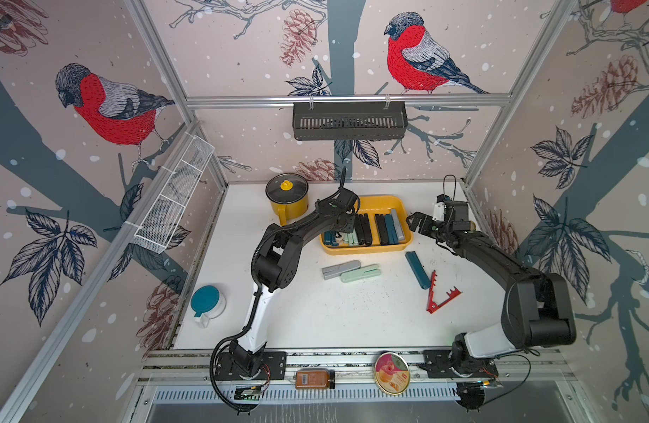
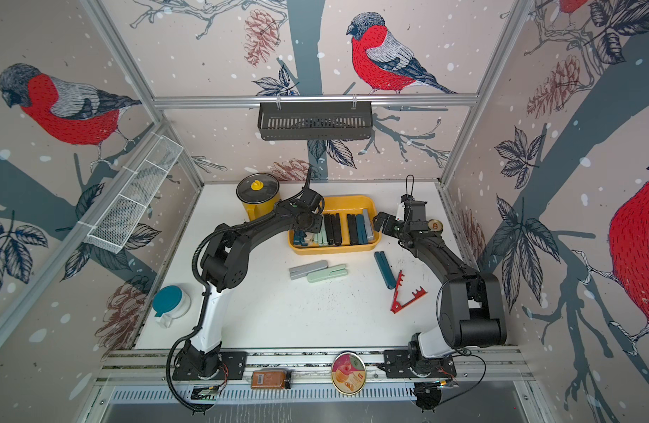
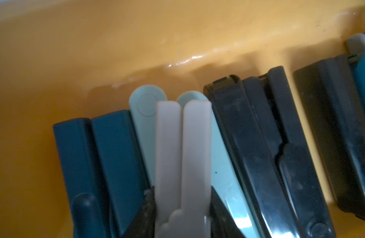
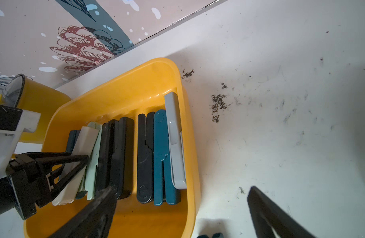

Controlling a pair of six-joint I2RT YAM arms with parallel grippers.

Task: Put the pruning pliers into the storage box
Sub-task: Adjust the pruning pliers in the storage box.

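The yellow storage box (image 1: 367, 251) (image 2: 334, 250) (image 4: 190, 144) stands at the back middle of the table and holds a row of several pruning pliers in teal, mint, black and grey. My left gripper (image 1: 343, 234) (image 3: 182, 197) reaches into the box's left end, shut on a beige pair of pliers (image 3: 183, 144) (image 4: 80, 152) that lies over the mint ones. My right gripper (image 1: 413, 221) (image 4: 181, 190) hangs open and empty by the box's right rim. On the table lie loose grey pliers (image 1: 340, 269), mint pliers (image 1: 360, 273), teal pliers (image 1: 417, 269) and red V-shaped pliers (image 1: 438, 293).
A yellow lidded pot (image 1: 287, 199) stands just left of the box. A teal-lidded jug (image 1: 207, 304) sits at the front left. A black slotted basket (image 1: 348, 121) hangs on the back wall and a white wire basket (image 1: 172, 197) on the left wall.
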